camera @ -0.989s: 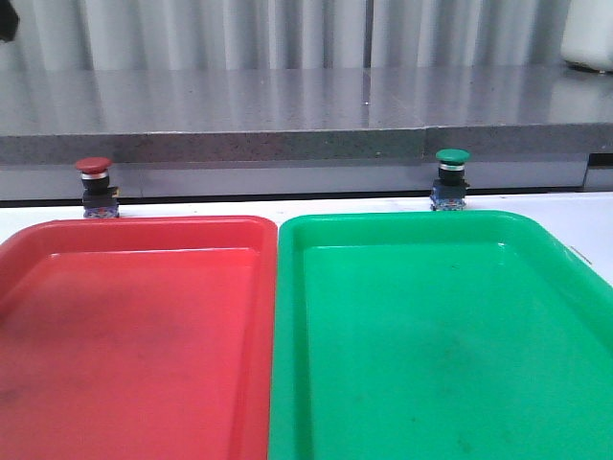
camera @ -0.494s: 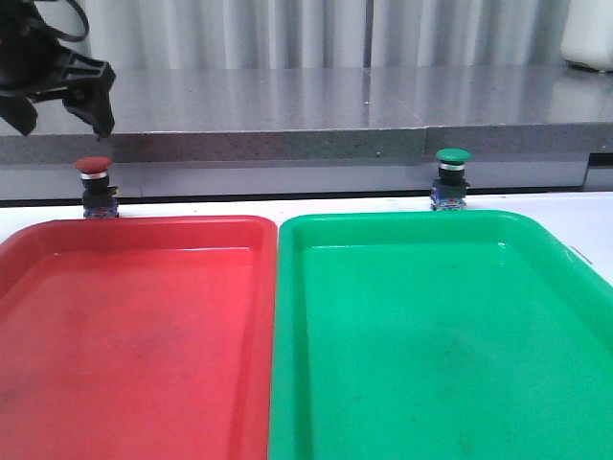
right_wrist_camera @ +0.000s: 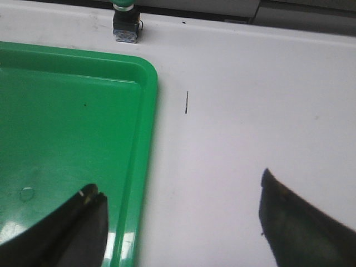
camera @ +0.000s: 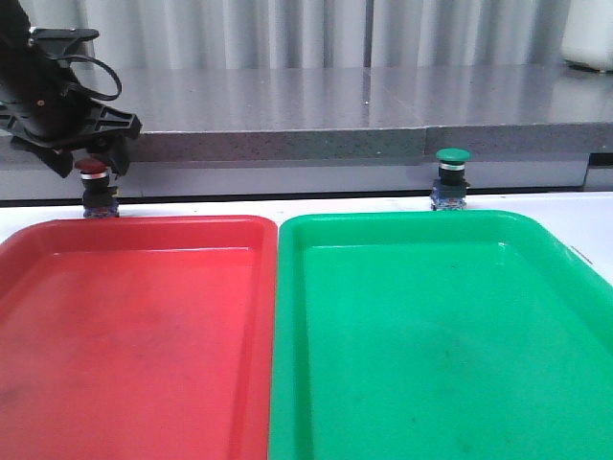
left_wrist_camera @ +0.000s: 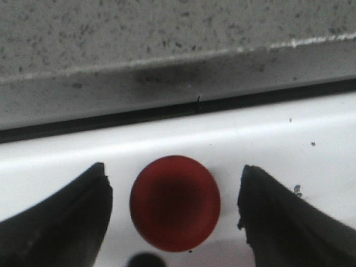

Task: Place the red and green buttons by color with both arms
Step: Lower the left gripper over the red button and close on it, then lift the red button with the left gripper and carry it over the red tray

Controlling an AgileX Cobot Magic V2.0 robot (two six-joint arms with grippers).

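Straddling the red button [camera: 92,169], the left gripper [camera: 86,165] hangs at about ten o'clock in the front view, its jaws spread wide with a finger on either side of the cap and neither touching it. The gripper's dark bulk hides part of the cap there; the left wrist view shows the cap [left_wrist_camera: 174,202] whole, but the body below it is cut off. That button stands on the white table [camera: 584,225] just behind the red tray [camera: 259,287]. At about one o'clock the green button [camera: 451,178] stands upright just behind the green tray [camera: 287,287]. The right gripper [right_wrist_camera: 183,222] shows only in its own wrist view, jaws wide, over the green tray's rim and bare table; the green button's cap is cropped there. No writing can be read anywhere.
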